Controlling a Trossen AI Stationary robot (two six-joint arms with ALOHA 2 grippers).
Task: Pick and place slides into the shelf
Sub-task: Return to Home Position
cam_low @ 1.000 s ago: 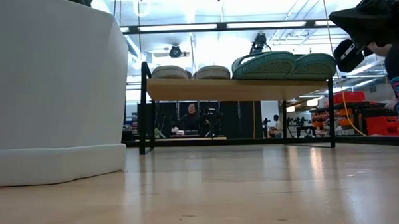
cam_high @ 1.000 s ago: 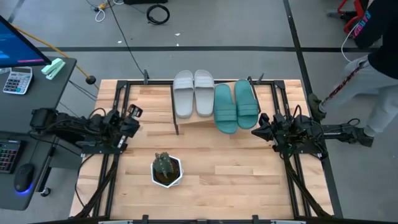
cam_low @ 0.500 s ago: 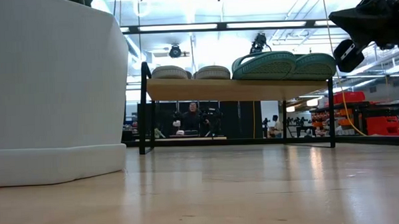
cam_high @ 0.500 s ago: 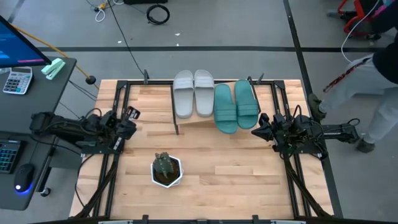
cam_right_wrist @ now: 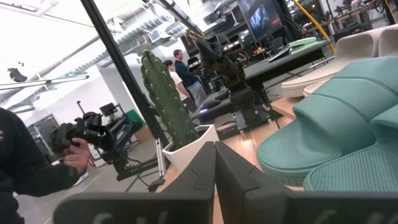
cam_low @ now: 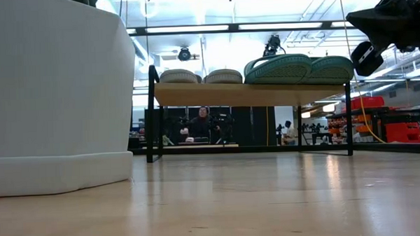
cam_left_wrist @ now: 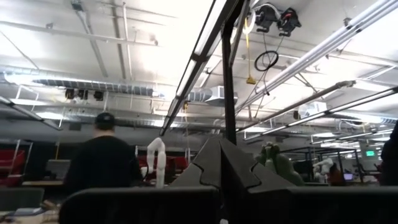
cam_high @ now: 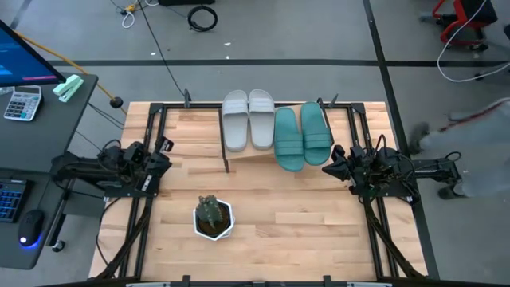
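Observation:
Four slides lie sole-down, side by side, on top of the shelf (cam_high: 256, 158) at the table's far middle. The light grey pair (cam_high: 248, 119) is on the left and the teal pair (cam_high: 303, 136) on the right. In the low view they sit on the shelf's wooden board (cam_low: 251, 93). My left gripper (cam_high: 163, 150) is shut and empty near the table's left edge. My right gripper (cam_high: 327, 167) is shut and empty, just right of the near end of the teal slides (cam_right_wrist: 323, 143).
A small cactus in a white pot (cam_high: 213, 217) stands on the table in front of the shelf, and the pot fills the left of the low view (cam_low: 55, 95). Black frame rails run along the table's left and right sides. A person (cam_high: 470, 151) moves beside the table's right edge.
My left arm has drawn back toward the table's left edge, its gripper still shut and empty. The person at the right has moved along the table's right side. The slides, the shelf and my right gripper have kept still.

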